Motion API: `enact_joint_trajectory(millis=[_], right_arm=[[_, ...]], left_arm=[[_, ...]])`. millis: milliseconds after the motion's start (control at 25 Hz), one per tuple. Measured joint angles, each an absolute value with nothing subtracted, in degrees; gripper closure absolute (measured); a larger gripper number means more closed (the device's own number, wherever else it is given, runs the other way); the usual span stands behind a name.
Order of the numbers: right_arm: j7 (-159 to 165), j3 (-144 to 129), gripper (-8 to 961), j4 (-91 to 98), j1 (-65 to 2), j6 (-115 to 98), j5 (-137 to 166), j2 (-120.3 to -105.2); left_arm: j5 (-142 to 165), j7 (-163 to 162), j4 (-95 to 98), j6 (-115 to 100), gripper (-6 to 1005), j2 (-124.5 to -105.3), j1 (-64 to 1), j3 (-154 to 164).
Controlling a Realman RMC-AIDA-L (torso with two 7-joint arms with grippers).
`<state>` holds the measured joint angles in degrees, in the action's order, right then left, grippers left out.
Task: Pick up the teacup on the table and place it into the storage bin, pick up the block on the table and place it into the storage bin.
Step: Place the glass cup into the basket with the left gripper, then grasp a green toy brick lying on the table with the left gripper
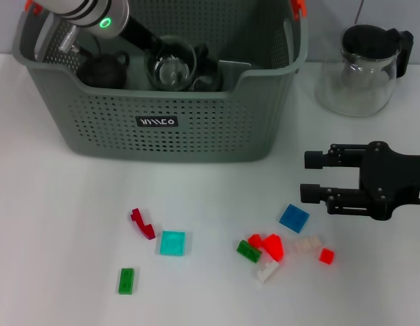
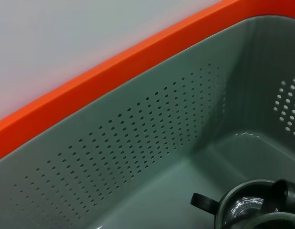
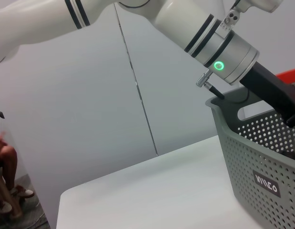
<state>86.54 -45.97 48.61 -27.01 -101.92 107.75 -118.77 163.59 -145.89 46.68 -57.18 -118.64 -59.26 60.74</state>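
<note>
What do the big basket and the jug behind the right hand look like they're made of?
The storage bin looks like matte grey-green moulded plastic, with perforated walls. The jug looks like clear glass, see-through and glossy, with a black lid that is probably plastic.

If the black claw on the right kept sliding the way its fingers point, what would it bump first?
Probably nothing: the black right gripper points leftward across bare white table, in front of the grey-green perforated storage bin.
</note>
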Motion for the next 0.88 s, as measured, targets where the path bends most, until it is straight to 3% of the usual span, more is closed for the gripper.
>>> enact_joint_trajectory(millis=[320,440,600,880], right_arm=[[86.52,-45.97,279,48.53,-26.99,-101.87,107.75,-118.74],[86.43,-45.96,279,48.5,-26.85,-101.85,107.75,-118.69],[86.37,-45.96,279,48.43,-26.74,-101.87,107.75,-118.66],[86.37,-45.96,279,48.42,-26.49,-101.86,107.75,-118.65]], left_arm=[[163.67,-146.02,46.83,-57.01,843,-118.8,-59.33,60.65],[162.82,-145.85,49.77,-56.27,790,-119.93,-58.12,59.48],[152.07,-142.16,62.09,-56.19,717,-121.55,-51.65,56.1],[115.72,-129.15,67.02,-72.57,632,-118.3,-43.33,43.22]])
